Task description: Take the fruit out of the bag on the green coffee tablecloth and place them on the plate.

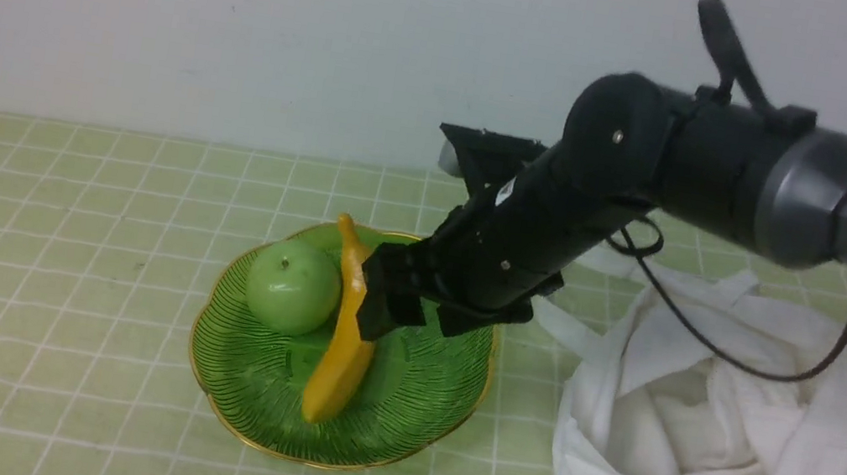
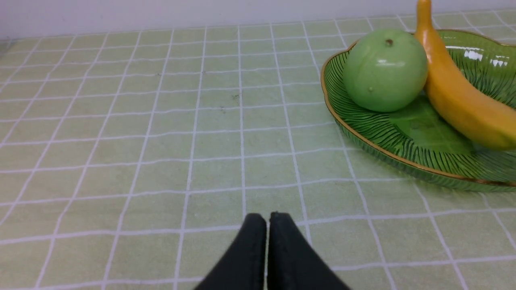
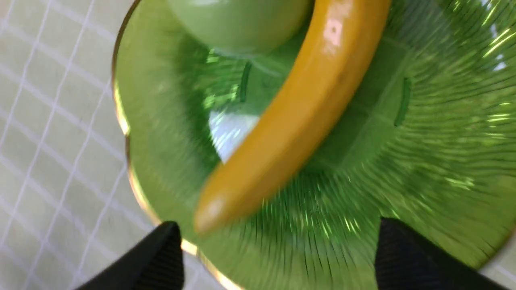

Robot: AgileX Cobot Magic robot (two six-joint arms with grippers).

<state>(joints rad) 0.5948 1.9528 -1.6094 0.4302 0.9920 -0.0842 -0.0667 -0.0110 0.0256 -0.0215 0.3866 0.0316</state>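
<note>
The yellow banana (image 1: 344, 352) lies across the green glass plate (image 1: 416, 389) on the green checked tablecloth (image 1: 47, 254), beside a green apple (image 1: 294, 287). My right gripper (image 1: 424, 314) hangs just above the plate, open and empty. In the right wrist view its fingers stand wide apart (image 3: 278, 227) over the banana (image 3: 298, 117) and the plate (image 3: 423, 141). The white cloth bag (image 1: 706, 435) slumps to the plate's right; I cannot see inside it. My left gripper (image 2: 268, 219) is shut and empty, low over the cloth, left of the plate (image 2: 403, 137) and banana (image 2: 459, 100).
The green apple (image 2: 385, 70) sits on the plate's left side against the banana. A bag strap (image 1: 559, 323) lies between the bag and the plate. A white wall stands behind the table.
</note>
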